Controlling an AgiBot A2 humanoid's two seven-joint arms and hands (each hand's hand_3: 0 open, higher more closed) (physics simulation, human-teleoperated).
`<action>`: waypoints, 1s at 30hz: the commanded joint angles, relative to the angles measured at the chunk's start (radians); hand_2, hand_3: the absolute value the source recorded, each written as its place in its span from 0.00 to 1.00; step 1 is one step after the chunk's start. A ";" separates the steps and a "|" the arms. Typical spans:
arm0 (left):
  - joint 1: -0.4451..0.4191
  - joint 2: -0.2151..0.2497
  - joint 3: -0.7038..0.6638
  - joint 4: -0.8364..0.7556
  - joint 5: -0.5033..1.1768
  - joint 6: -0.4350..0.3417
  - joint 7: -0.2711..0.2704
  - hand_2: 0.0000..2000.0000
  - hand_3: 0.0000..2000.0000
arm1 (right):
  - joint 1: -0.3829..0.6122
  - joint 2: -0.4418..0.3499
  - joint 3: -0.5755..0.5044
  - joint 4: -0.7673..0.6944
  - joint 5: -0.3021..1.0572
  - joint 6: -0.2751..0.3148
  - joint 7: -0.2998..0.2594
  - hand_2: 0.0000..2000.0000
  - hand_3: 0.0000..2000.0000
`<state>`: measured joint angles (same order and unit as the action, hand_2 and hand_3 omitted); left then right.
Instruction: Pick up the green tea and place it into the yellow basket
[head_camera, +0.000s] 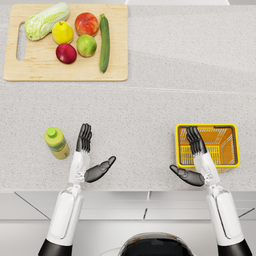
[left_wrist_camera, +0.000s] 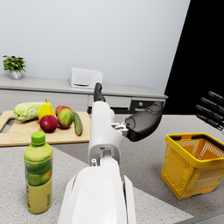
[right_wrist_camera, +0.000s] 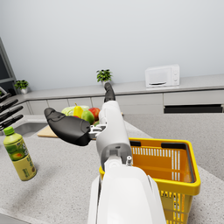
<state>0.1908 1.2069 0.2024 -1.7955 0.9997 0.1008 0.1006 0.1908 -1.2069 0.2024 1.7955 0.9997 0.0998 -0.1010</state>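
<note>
Fingers were spread and empty on both the left hand (head_camera: 84, 152) and right hand (head_camera: 196, 159). Green tea (head_camera: 56, 143) stood just beside the left hand, ungrasped; reaching came next, the yellow basket (head_camera: 208, 127) waiting.

Bottle (head_camera: 57, 143): yellow-green body, green cap; basket (head_camera: 207, 128): yellow rim, orange slatted interior; counter (head_camera: 150, 110): speckled grey. Board (head_camera: 30, 67): pale wood, carrying a pale green cabbage (head_camera: 46, 20), yellow pear (head_camera: 62, 32), red apple (head_camera: 86, 23), green apple (head_camera: 86, 45), dark red plum (head_camera: 66, 53) and dark green cucumber (head_camera: 104, 42). Both hands (head_camera: 92, 160) (head_camera: 192, 162): dark grey on white arms.
</note>
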 joint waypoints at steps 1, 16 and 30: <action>0.000 0.000 0.000 0.000 0.000 0.000 0.000 0.00 0.00 | 0.000 0.000 0.000 0.000 0.000 0.000 0.000 0.00 0.00; 0.009 0.013 -0.090 -0.060 0.000 -0.064 -0.064 0.00 0.00 | 0.017 -0.017 -0.071 0.073 0.000 -0.063 0.064 0.00 0.00; 0.007 0.029 -0.443 0.139 0.403 -0.100 -0.100 0.00 0.00 | 0.030 -0.044 -0.294 0.048 0.403 -0.099 0.101 0.00 0.00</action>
<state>0.1984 1.2372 -0.2088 -1.7384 1.4089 0.0003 0.0003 0.2231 -1.2521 -0.0865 1.8482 1.4089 0.0003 -0.0003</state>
